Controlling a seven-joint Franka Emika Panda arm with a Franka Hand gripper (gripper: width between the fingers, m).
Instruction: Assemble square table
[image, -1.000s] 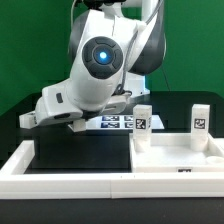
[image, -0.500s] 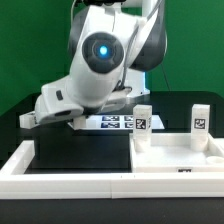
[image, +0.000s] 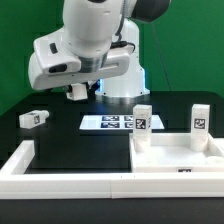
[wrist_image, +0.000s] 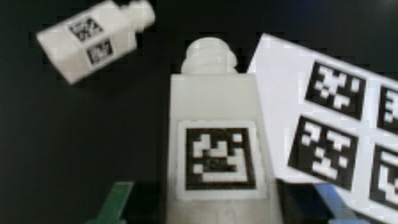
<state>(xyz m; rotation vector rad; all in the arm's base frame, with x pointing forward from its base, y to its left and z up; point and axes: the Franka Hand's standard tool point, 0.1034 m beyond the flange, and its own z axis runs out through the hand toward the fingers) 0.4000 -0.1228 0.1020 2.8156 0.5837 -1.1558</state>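
The white square tabletop (image: 175, 158) lies at the exterior view's right with two tag-marked legs standing on it, one (image: 143, 118) at its far-left corner and one (image: 200, 117) at the right. My gripper (image: 78, 93) hangs raised above the black table, left of the marker board (image: 115, 123). In the wrist view the gripper (wrist_image: 222, 205) is shut on a third white leg (wrist_image: 214, 130), whose tag faces the camera and whose screw tip points away. A fourth leg (image: 35, 118) lies flat on the table below; it also shows in the wrist view (wrist_image: 98, 40).
A long low white border wall (image: 70, 182) runs along the front and up the left side. The marker board also shows in the wrist view (wrist_image: 338, 110), beside the held leg. A green backdrop stands behind the arm.
The arm has risen and swung back from low over the table to well above it, carrying the leg. The loose leg on the table has not moved.
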